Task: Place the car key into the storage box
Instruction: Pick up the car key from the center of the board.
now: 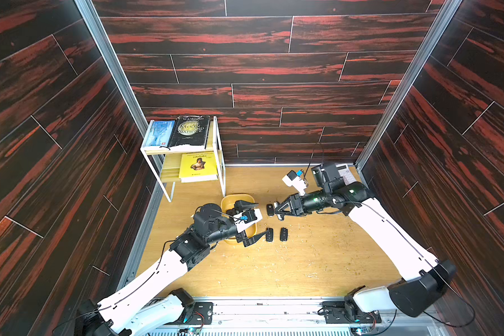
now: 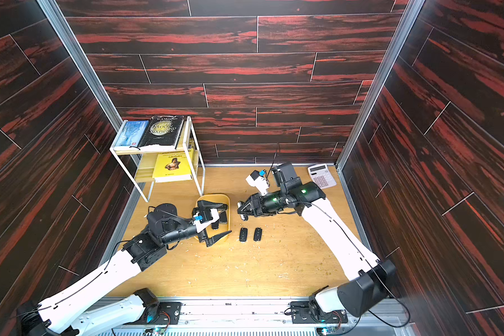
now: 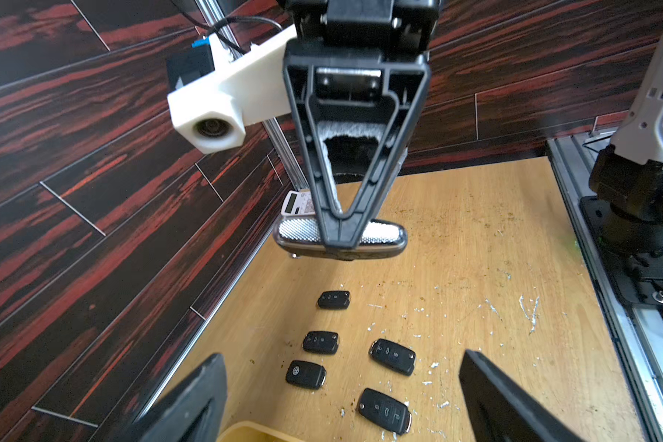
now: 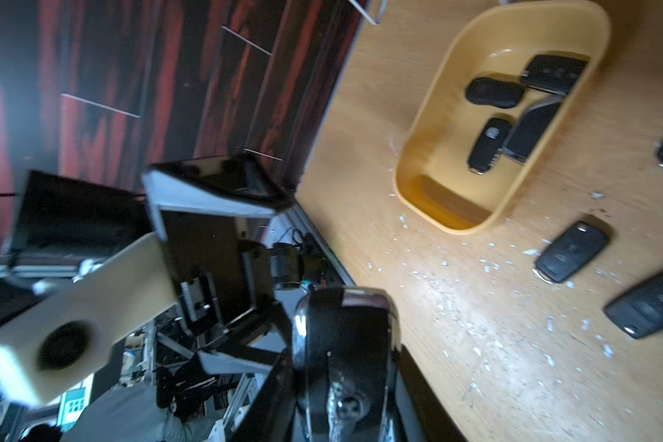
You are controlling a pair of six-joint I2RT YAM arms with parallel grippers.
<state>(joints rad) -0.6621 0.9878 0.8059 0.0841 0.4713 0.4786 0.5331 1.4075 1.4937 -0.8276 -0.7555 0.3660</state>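
Left wrist view: right gripper [image 3: 343,235] pinches a chrome-rimmed car key [image 3: 383,233]; left gripper [image 3: 343,358] spread wide.

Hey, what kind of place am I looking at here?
Probably a robot test cell staged like a room: aluminium frame post, wood-print wall panels, and a white rack holding books.
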